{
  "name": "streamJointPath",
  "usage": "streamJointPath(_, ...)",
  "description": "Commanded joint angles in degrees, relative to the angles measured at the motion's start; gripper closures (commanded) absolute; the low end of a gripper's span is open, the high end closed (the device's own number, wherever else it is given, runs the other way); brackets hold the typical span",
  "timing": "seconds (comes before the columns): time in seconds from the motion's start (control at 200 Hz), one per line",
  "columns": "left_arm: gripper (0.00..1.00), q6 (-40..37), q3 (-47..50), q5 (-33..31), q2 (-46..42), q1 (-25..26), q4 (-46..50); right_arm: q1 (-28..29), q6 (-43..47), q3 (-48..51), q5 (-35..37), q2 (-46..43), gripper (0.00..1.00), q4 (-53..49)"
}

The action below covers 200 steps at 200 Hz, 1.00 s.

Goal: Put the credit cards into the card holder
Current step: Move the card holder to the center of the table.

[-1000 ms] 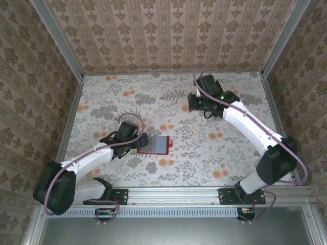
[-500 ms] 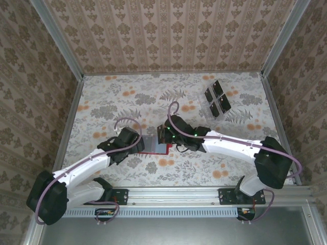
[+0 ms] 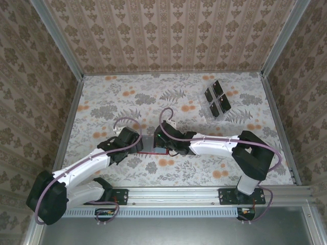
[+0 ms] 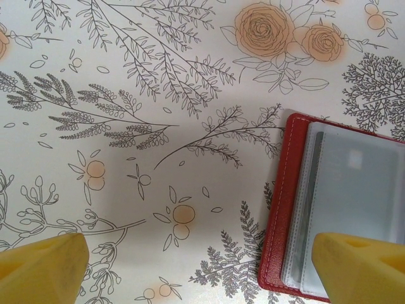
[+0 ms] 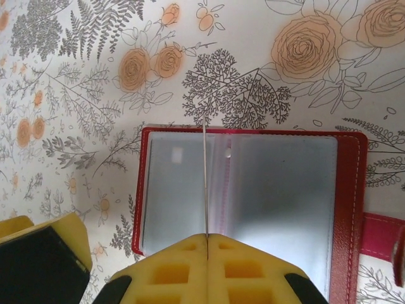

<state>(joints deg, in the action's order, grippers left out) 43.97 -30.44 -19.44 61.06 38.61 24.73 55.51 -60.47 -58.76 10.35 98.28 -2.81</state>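
Note:
The red card holder (image 5: 351, 190) lies open on the floral table, greyish clear pockets facing up (image 3: 148, 145). My right gripper (image 5: 207, 237) is shut on one credit card (image 5: 205, 183). That card shows edge-on as a thin line, standing upright over the holder's left pocket near the fold. My left gripper (image 4: 199, 269) is open at the card holder's (image 4: 285, 209) left end. One of its yellow fingertips (image 4: 361, 269) is over the pocket and the other is over bare table. In the top view both grippers (image 3: 138, 144) (image 3: 160, 145) crowd the holder. More dark credit cards (image 3: 217, 98) lie at the back right.
A clear plastic tray (image 3: 208, 109) holds the remaining cards at the back right. Patterned walls enclose the table on three sides. My left gripper's finger (image 5: 38, 253) shows at the lower left of the right wrist view, close beside the holder.
My right arm swung from the tray at the back right to the card holder with a card in its grip, then slid a little further left. The left arm barely shifted.

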Motion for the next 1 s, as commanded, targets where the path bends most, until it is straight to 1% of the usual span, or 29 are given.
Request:
streamJointPath(0.0, 0.0, -0.2, -1.7, -1.1, -0.2, 0.4, 1.0, 0.8, -2.0, 0.3, 0.8, 2.4, 1.0, 0.9)
streamJointPath(0.185, 0.0, -0.3, -1.6, -1.0, -0.3, 0.4, 1.2, 1.5, -1.6, 0.6, 0.8, 4.4, 1.0, -0.3)
streamJointPath(0.335, 0.0, -0.5, -2.0, -0.9, -0.4, 0.4, 1.4, 1.5, 1.6, 1.1, 1.8, 4.2, 1.0, -3.4)
streamJointPath(0.47, 0.0, -1.1, -2.4, -0.6, -0.3, 0.4, 1.6, 0.3, 7.6, 0.9, 2.5, 3.3, 1.0, -7.6)
streamJointPath(0.65, 0.0, -1.5, -2.7, 0.0, 0.0, 0.6, 1.6, -3.8, 16.7, -0.2, 1.5, 3.0, 1.0, -12.2)
streamJointPath(0.75, 0.0, -1.5, -2.8, 0.5, 0.4, 0.7, 1.3, -6.6, 20.2, -0.4, -0.1, 3.0, 1.0, -13.1)
streamJointPath(0.805, 0.0, -1.6, -2.9, 0.8, 0.6, 0.9, 1.1, -8.3, 21.5, -0.4, -2.3, 2.9, 1.0, -12.6)
streamJointPath(0.91, 0.0, -2.4, -3.0, 2.4, 1.6, 1.0, -0.4, -9.0, 22.1, -0.5, -5.8, 2.2, 1.0, -11.2)
streamJointPath(0.995, 0.0, -3.3, -3.3, 5.1, 3.2, 1.1, -2.6, -9.0, 21.0, -0.5, -9.2, 1.6, 1.0, -9.1)
